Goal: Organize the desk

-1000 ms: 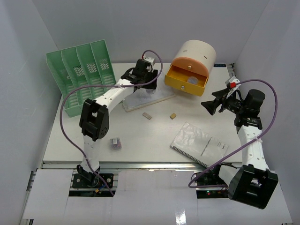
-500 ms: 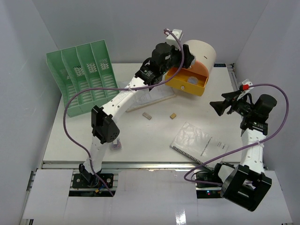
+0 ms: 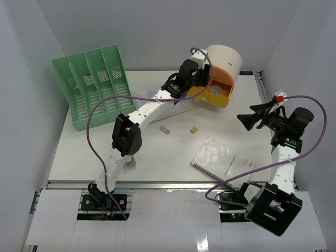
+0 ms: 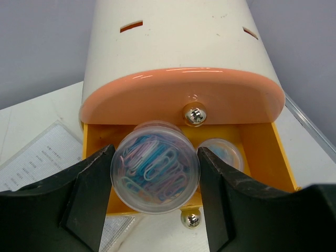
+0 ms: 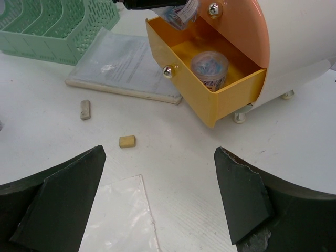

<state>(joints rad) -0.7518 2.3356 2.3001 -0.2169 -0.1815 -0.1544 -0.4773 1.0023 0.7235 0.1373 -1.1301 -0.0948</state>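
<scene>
The white desk [image 3: 157, 152] holds a white and orange drawer unit [image 3: 223, 60] at the back, its yellow drawer [image 3: 212, 94] pulled open. My left gripper [image 4: 155, 173] is shut on a clear round tub of paper clips [image 4: 155, 167] and holds it over the drawer's near left part [image 4: 262, 152]. A second clear tub [image 4: 220, 152] lies inside the drawer, also in the right wrist view [image 5: 209, 68]. My right gripper [image 5: 157, 194] is open and empty, held above the desk's right side [image 3: 242, 119].
A green file rack [image 3: 92, 84] stands at the back left. A booklet [image 3: 176, 109] lies under the left arm. A grey eraser [image 3: 165, 129] and a yellow eraser [image 3: 193, 129] lie mid-desk. A spiral notebook [image 3: 223, 161] lies at the front right.
My left arm has swung right from above the booklet to the open drawer, with the tub in its jaws. My right arm has drawn back a little to the right.
</scene>
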